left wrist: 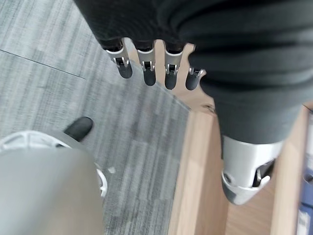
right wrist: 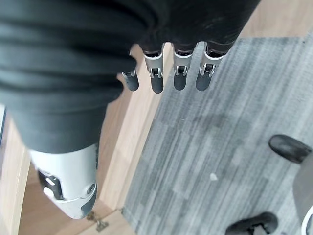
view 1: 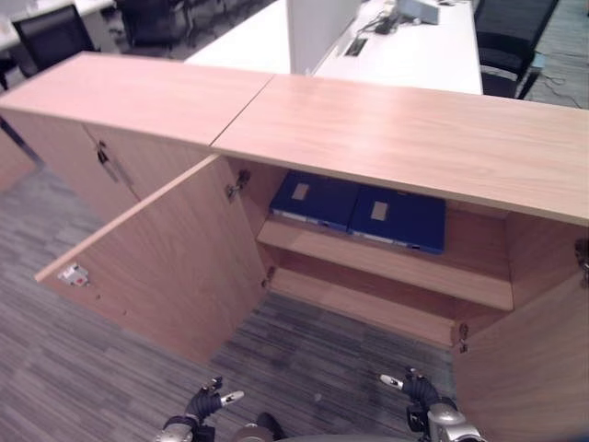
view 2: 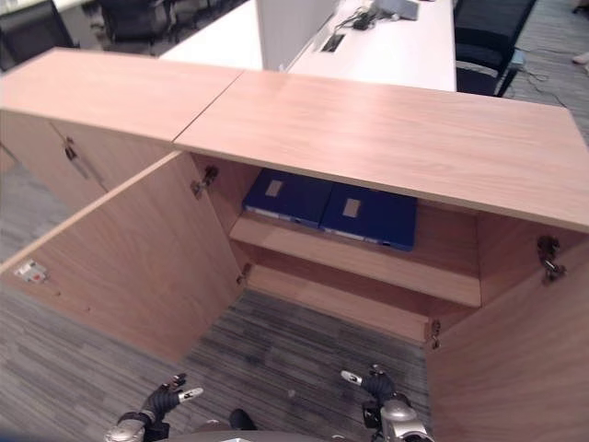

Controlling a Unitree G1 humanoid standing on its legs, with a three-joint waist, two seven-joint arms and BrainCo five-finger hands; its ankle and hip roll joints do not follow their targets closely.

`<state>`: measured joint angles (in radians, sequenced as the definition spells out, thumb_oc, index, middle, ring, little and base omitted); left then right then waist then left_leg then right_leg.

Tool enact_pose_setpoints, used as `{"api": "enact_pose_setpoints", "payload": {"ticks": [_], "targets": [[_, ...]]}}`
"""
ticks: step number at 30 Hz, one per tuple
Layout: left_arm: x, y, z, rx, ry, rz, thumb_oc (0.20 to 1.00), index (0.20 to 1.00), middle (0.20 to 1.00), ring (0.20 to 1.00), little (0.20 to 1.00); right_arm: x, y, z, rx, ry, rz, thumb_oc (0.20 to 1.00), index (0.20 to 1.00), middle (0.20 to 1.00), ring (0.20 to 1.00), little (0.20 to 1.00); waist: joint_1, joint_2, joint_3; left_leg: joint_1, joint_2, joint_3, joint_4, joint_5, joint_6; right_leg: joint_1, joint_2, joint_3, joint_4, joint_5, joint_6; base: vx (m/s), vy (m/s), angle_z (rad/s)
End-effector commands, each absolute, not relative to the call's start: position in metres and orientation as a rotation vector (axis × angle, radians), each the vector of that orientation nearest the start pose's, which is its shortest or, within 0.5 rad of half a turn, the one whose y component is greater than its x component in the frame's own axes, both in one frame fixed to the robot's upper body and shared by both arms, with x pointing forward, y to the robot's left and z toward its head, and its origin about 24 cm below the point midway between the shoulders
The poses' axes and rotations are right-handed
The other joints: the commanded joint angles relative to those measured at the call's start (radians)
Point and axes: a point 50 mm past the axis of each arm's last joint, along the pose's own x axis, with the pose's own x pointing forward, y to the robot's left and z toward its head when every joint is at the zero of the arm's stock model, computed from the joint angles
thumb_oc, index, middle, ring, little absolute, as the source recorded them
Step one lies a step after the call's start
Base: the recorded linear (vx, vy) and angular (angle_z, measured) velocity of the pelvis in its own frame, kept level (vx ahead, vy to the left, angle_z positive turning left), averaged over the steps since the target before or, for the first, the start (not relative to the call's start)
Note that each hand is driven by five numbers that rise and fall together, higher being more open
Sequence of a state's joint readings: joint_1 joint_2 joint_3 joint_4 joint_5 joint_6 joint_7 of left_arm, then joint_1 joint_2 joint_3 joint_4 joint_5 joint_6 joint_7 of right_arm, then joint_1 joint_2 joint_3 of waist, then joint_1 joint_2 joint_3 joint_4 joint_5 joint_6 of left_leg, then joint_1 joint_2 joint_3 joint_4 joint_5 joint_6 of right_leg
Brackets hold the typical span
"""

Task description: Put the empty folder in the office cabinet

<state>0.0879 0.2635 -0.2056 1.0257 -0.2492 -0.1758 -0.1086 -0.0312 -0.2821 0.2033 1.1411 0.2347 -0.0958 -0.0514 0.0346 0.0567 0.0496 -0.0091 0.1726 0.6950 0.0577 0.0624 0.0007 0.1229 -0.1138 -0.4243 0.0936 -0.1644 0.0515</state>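
Two blue folders (view 1: 359, 210) are being kept flat, side by side and touching, on the upper shelf (view 1: 386, 262) of the open office cabinet (view 1: 405, 138), both doors swung outward. The left hand (view 1: 204, 402) and right hand (view 1: 414, 387) are being held low over the grey carpet (view 1: 304, 354), well apart from the cabinet, fingers (left wrist: 146, 66) straight, spread and carrying nothing.

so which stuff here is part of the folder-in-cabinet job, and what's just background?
Job:
- office cabinet, both doors open
- two blue folders lying flat on its upper shelf
- left hand and right hand, low in front of the cabinet, fingers straight, holding nothing

Background:
- closed neighbouring cabinet
- white desk behind
- black office chairs
- grey carpet
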Motion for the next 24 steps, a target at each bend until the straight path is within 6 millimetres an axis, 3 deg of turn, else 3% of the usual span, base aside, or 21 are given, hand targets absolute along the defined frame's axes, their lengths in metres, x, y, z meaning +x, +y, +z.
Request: {"api": "enact_pose_setpoints", "payload": {"ticks": [1,3,5,7,8,9,10,14,18,19,23,24], "targets": [[0.129,0.227,-0.138,0.101,0.875,-0.021,1.000,1.000,1.000,1.000,1.000,0.158,-0.240,-0.134,-0.199,0.926,-0.139,1.000,1.000,1.000,1.000,1.000,-0.008,-0.023,0.034,-0.060,-0.012,-0.076,0.026,0.017,-0.060,0.100,-0.043,0.051,-0.064,0.002,0.097,-0.10,-0.108,-0.30],[0.126,0.222,-0.141,0.082,0.886,-0.006,1.000,1.000,1.000,1.000,1.000,0.159,-0.246,-0.131,-0.214,0.918,-0.151,1.000,1.000,1.000,1.000,1.000,0.000,-0.005,0.064,-0.091,0.024,-0.145,0.068,0.068,-0.096,0.107,-0.031,0.084,-0.126,0.021,0.083,-0.22,-0.076,-0.38],[0.127,0.216,-0.142,0.050,0.882,0.012,1.000,1.000,1.000,1.000,1.000,0.159,-0.251,-0.130,-0.227,0.920,-0.163,1.000,1.000,1.000,1.000,1.000,0.027,0.005,0.088,-0.121,0.002,-0.377,0.068,0.106,-0.150,0.093,-0.039,0.125,-0.150,0.042,0.084,-0.25,0.016,-0.54],[0.123,0.212,-0.144,0.020,0.886,0.028,1.000,1.000,1.000,1.000,1.000,0.157,-0.254,-0.131,-0.237,0.925,-0.169,1.000,1.000,1.000,1.000,1.000,0.045,-0.011,0.100,-0.114,-0.018,-0.608,0.059,0.076,-0.164,0.052,-0.065,0.175,-0.144,0.071,0.091,-0.19,-0.008,-0.62],[0.123,0.212,-0.144,0.020,0.886,0.028,1.000,1.000,1.000,1.000,1.000,0.157,-0.254,-0.131,-0.237,0.925,-0.169,1.000,1.000,1.000,1.000,1.000,0.045,-0.011,0.100,-0.114,-0.018,-0.608,0.059,0.076,-0.164,0.052,-0.065,0.175,-0.144,0.071,0.091,-0.16,-0.005,-0.83],[0.121,0.211,-0.146,0.006,0.893,0.038,1.000,1.000,1.000,1.000,1.000,0.157,-0.255,-0.130,-0.246,0.925,-0.166,1.000,1.000,1.000,1.000,1.000,0.043,-0.018,0.096,-0.081,-0.015,-0.720,0.051,0.046,-0.171,0.022,-0.075,0.214,-0.139,0.087,0.097,-0.19,0.076,-0.81],[0.117,0.213,-0.147,0.000,0.908,0.053,1.000,1.000,1.000,1.000,1.000,0.158,-0.260,-0.129,-0.256,0.923,-0.174,1.000,1.000,1.000,1.000,1.000,0.031,-0.019,0.089,-0.022,0.006,-0.775,0.046,0.031,-0.180,-0.007,-0.089,0.237,-0.131,0.101,0.107,-0.20,0.109,-0.71],[0.114,0.215,-0.148,0.006,0.919,0.056,1.000,1.000,1.000,1.000,1.000,0.157,-0.264,-0.128,-0.251,0.926,-0.184,1.000,1.000,1.000,1.000,1.000,-0.002,0.002,0.062,0.066,0.041,-0.829,0.003,0.001,-0.195,-0.055,-0.098,0.266,-0.109,0.113,0.127,-0.08,0.137,-0.49],[0.119,0.217,-0.146,0.030,0.907,0.035,1.000,1.000,1.000,1.000,1.000,0.151,-0.265,-0.130,-0.219,0.940,-0.203,1.000,1.000,1.000,1.000,1.000,-0.022,0.008,0.059,0.086,0.041,-0.777,-0.026,-0.049,-0.189,-0.055,-0.117,0.279,-0.092,0.122,0.141,0.00,0.157,0.06],[0.126,0.219,-0.143,0.047,0.882,0.024,1.000,1.000,1.000,1.000,1.000,0.152,-0.262,-0.130,-0.192,0.933,-0.219,1.000,1.000,1.000,1.000,1.000,-0.032,-0.002,0.064,0.092,0.020,-0.763,-0.023,-0.096,-0.173,-0.063,-0.145,0.294,-0.078,0.139,0.151,-0.01,0.211,0.03],[0.133,0.225,-0.138,0.082,0.855,0.015,1.000,1.000,1.000,1.000,1.000,0.151,-0.252,-0.133,-0.153,0.933,-0.208,1.000,1.000,1.000,1.000,1.000,-0.036,-0.027,0.071,0.108,-0.020,-0.737,-0.023,-0.139,-0.141,-0.077,-0.188,0.321,-0.057,0.166,0.174,-0.02,0.245,-0.18],[0.133,0.231,-0.137,0.106,0.865,0.014,1.000,1.000,1.000,1.000,1.000,0.152,-0.245,-0.134,-0.137,0.929,-0.192,1.000,1.000,1.000,1.000,1.000,-0.039,-0.041,0.075,0.116,-0.050,-0.722,-0.031,-0.157,-0.122,-0.101,-0.214,0.337,-0.042,0.191,0.196,-0.05,0.260,-0.31]]}}
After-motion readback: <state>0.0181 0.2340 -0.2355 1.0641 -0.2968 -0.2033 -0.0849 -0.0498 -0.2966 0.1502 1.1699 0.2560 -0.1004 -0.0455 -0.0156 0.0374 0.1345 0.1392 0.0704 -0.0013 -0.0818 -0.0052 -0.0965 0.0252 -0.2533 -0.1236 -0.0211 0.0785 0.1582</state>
